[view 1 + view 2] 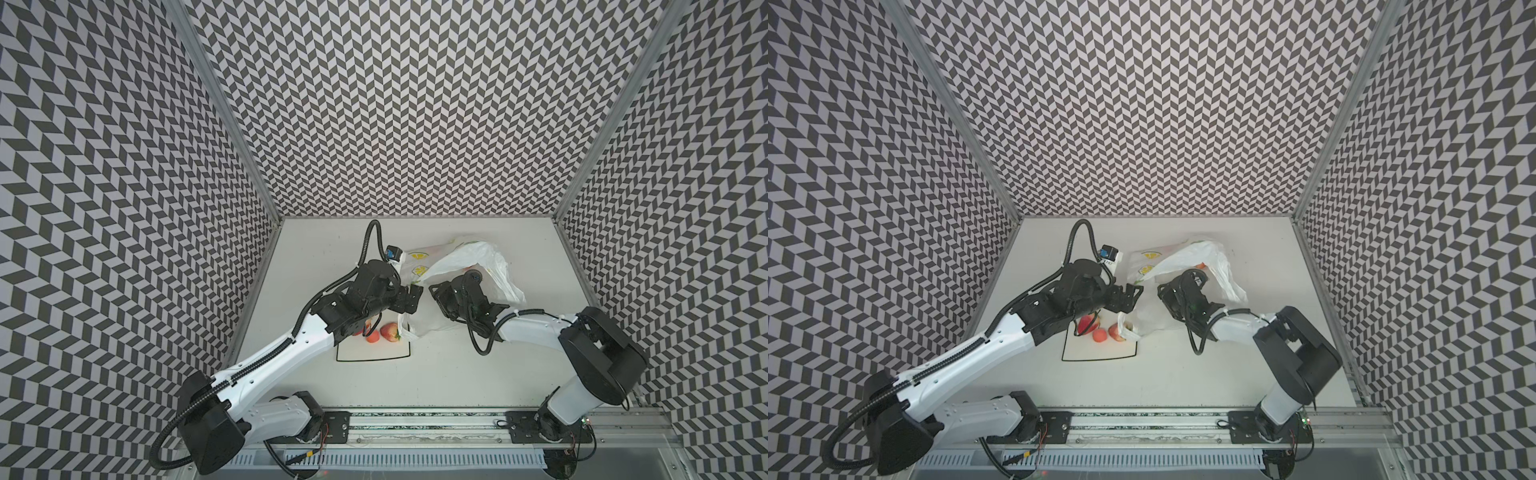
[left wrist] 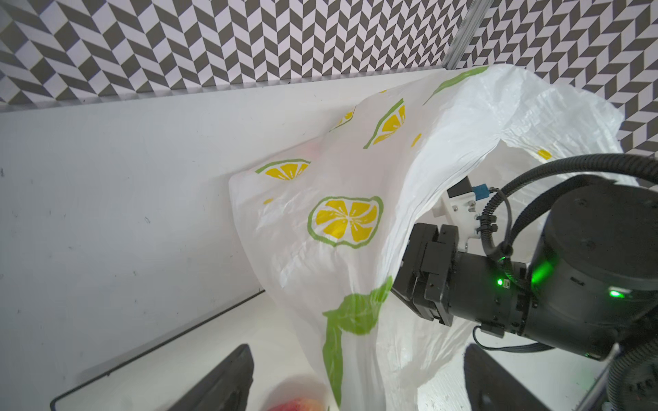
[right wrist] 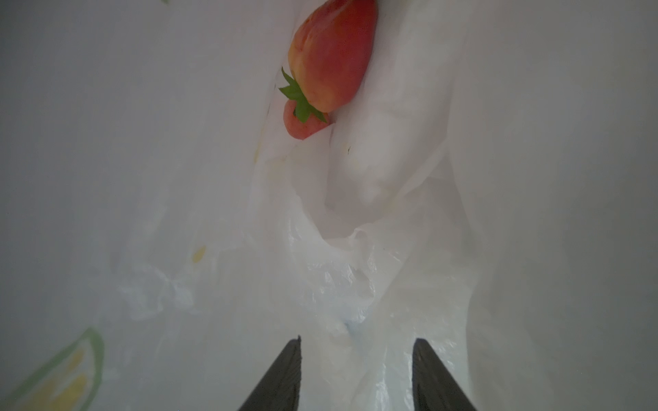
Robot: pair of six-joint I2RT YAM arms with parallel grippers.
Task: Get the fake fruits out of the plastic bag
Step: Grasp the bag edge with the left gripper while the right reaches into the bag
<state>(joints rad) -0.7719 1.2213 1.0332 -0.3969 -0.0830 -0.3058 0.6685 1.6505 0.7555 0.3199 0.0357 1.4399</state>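
Observation:
The plastic bag [image 1: 457, 253] [image 1: 1183, 253], white with lemon slices, lies crumpled at the table's middle back. My right gripper [image 3: 356, 340] is inside it, open, with only crinkled film ahead of its fingers. Deeper in the bag lie a strawberry [image 3: 331, 57] and a small pink ball [image 3: 301, 124]. My left gripper [image 1: 409, 299] [image 2: 358, 348] stands wide open at the bag's near-left edge. A strip of the bag [image 2: 341, 178] hangs loose between its fingers. Two strawberries [image 1: 390, 332] [image 1: 1087, 324] and an orange ball [image 1: 372, 336] lie on the plate [image 1: 374, 359].
The square white black-rimmed plate [image 1: 1096, 359] lies front left of the bag, partly under my left arm. A bag handle loop [image 1: 405, 328] drapes over its right edge. Patterned walls close the table on three sides. The arms' base rail [image 1: 415, 424] runs along the front.

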